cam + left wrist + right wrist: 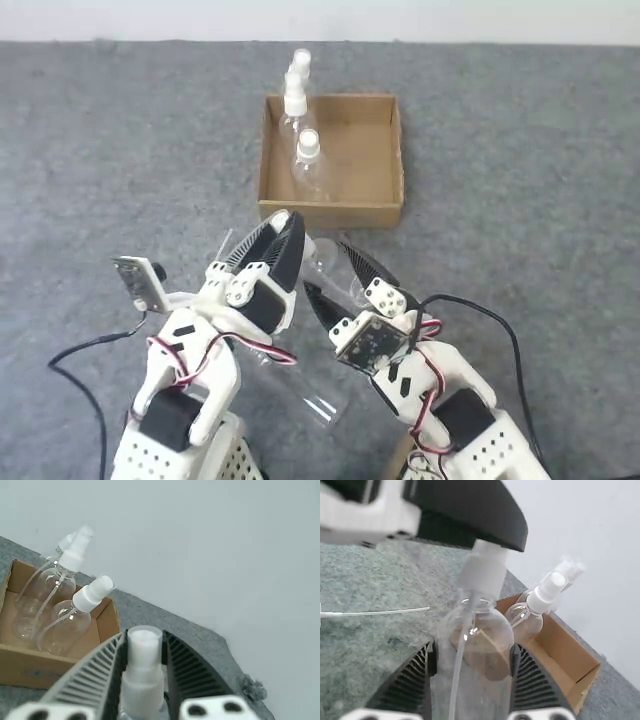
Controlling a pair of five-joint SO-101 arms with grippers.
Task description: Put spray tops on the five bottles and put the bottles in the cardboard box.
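In front of the cardboard box (380, 165), my right gripper (325, 268) is shut on a clear bottle (476, 640) and holds it tilted. My left gripper (283, 222) is shut on a white spray top (144, 650) just above it. The spray top (482, 575) sits at the bottle's neck, and its dip tube (457, 665) hangs inside the bottle. Three bottles with spray tops (308, 150) stand in the box's left part. They also appear in the left wrist view (75, 615).
Grey carpet (520, 150) covers the table. A thin white dip tube (375, 612) lies loose on it near the left gripper. Another clear bottle (315, 400) lies between the two arm bases. A black cable (490, 315) runs beside the right arm.
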